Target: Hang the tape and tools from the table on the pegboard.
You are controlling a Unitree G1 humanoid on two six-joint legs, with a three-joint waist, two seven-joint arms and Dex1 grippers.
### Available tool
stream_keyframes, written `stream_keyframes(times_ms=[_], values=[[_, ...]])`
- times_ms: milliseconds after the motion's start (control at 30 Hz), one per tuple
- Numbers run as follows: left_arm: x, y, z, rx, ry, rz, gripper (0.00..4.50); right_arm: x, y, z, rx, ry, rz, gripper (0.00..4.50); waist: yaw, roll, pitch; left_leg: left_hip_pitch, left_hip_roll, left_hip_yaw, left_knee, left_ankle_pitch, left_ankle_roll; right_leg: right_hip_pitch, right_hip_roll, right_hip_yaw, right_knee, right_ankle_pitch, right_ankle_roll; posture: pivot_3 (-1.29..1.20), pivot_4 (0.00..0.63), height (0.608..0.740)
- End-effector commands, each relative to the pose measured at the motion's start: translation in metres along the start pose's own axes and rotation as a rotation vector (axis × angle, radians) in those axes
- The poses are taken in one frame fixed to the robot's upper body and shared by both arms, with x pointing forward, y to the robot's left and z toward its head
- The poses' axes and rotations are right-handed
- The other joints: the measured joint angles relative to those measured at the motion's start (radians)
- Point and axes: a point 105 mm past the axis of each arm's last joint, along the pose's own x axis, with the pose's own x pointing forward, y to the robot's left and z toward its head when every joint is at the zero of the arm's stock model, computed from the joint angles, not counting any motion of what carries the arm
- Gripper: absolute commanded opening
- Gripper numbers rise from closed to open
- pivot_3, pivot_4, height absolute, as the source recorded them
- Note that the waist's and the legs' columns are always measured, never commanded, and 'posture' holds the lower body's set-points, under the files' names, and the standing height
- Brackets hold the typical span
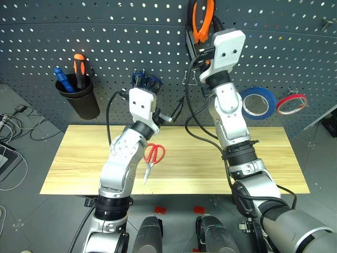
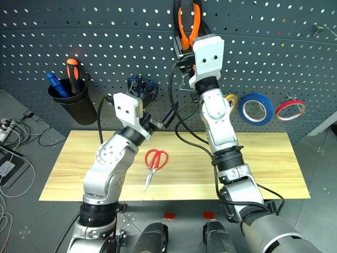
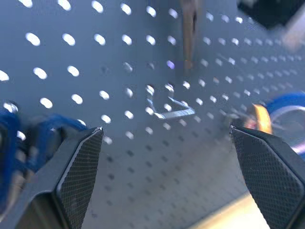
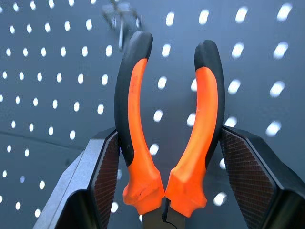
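My right gripper (image 4: 169,143) is raised high against the pegboard (image 1: 116,47) and is shut on the pliers (image 1: 202,21), whose orange-and-black handles point up just below a metal hook (image 4: 121,14). Lower down, my left gripper (image 3: 164,133) is open with nothing between its fingers, and it faces the board near a small hook (image 3: 174,112). The red-handled scissors (image 1: 152,155) lie flat on the table (image 1: 73,158), beside my left forearm. A yellow-tan tape ring (image 2: 230,99) hangs on the board, mostly hidden behind my right arm.
Blue scissors (image 1: 146,80) hang on the board behind my left gripper. A wide blue roll (image 1: 258,103) and a thin red roll (image 1: 291,104) hang at the right. A black cup (image 1: 79,97) with two screwdrivers hangs at the left. Cables (image 1: 21,124) lie on the floor at the left.
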Motion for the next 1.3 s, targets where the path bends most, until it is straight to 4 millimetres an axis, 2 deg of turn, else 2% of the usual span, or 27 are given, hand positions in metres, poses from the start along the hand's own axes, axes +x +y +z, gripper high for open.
stream_keyframes(times_ms=[33,233,533,567,700,1000,1200,1300], values=[[0.002,0.004,0.01,0.023,-0.046,0.016,4.5,0.005,0.006,0.009,0.027,-0.063,0.005,2.95,0.002,0.0,0.0,0.0,0.0,0.0,0.0,0.0,0.0,0.0,0.0,-0.001,0.0,0.0,0.0,0.24,0.176,0.74],[0.003,0.007,0.011,0.037,-0.047,0.012,4.5,-0.005,0.003,-0.023,0.001,0.012,-0.013,2.95,0.007,0.0,0.0,0.0,0.0,-0.001,0.0,0.001,0.0,0.0,-0.001,-0.003,0.0,0.0,0.0,0.25,0.184,0.74],[0.003,0.005,0.013,0.035,-0.045,0.009,4.5,-0.019,-0.005,-0.047,-0.007,0.095,-0.052,2.95,0.01,0.0,0.0,0.0,0.0,-0.001,0.0,0.001,0.0,0.001,-0.001,-0.004,0.001,0.0,0.0,0.25,0.202,0.74],[0.002,0.004,0.013,0.036,-0.044,0.008,4.5,-0.021,-0.005,-0.048,-0.003,0.099,-0.053,3.51,0.011,0.0,0.0,0.0,0.0,-0.001,0.0,0.001,0.0,0.001,-0.001,-0.004,0.001,0.0,0.0,0.25,0.202,0.74],[0.002,0.004,0.012,0.037,-0.041,0.006,4.5,-0.025,-0.007,-0.049,0.003,0.104,-0.052,4.46,0.016,0.0,0.0,0.0,0.0,-0.001,0.0,0.001,0.0,0.001,-0.001,-0.004,0.001,0.0,0.0,0.25,0.202,0.74],[-0.002,0.004,0.009,0.031,-0.02,0.0,4.5,-0.051,-0.011,-0.054,0.038,0.194,0.028,4.46,0.027,0.0,0.001,0.0,0.0,-0.002,0.001,0.001,0.0,0.001,-0.001,-0.004,0.001,0.0,-0.001,0.23,0.224,0.74],[-0.019,-0.002,-0.003,0.022,0.038,-0.004,4.5,-0.084,-0.024,-0.044,0.041,0.274,0.058,4.46,0.027,0.002,0.003,0.0,0.0,-0.003,0.0,0.001,0.001,0.001,-0.001,-0.004,0.001,0.0,-0.001,0.21,0.254,0.74],[-0.032,0.005,-0.021,0.037,0.128,0.085,4.5,-0.104,-0.027,-0.033,0.059,0.321,0.093,4.46,0.026,0.003,0.004,0.0,0.0,-0.004,0.0,0.0,0.004,0.002,-0.001,-0.004,0.001,0.0,-0.001,0.19,0.268,0.74]])
